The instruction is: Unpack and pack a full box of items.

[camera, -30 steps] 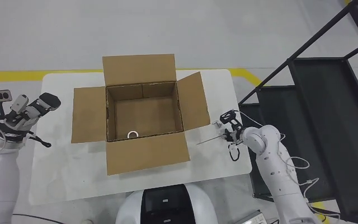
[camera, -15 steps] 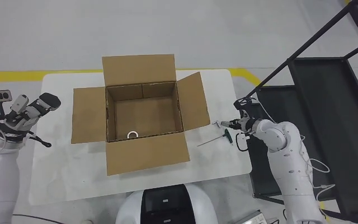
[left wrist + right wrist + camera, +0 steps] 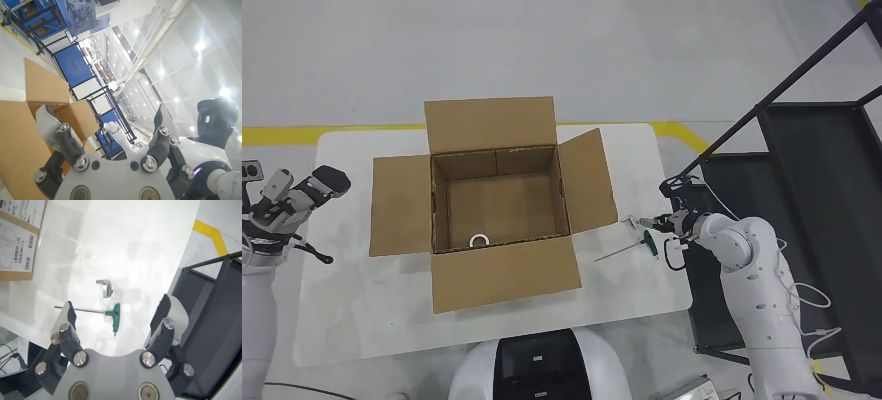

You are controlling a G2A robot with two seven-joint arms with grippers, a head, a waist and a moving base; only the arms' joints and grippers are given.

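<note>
Right wrist view: right pincer (image 3: 117,303) spread apart near green-handled T-shaped hex key (image 3: 115,317) on white worktop (image 3: 132,247); left pincer (image 3: 103,111) likewise apart.

Grey floor (image 3: 662,50) with yellow line (image 3: 302,132), black metal rack (image 3: 817,160) beside white table (image 3: 627,150)

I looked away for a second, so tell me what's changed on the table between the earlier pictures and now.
The right tool drew back from over the key toward the right edge of the table; it is open and empty now. Whether it let the key go just then is unclear. The key, metal block, box, ring and left tool stayed put.
</note>
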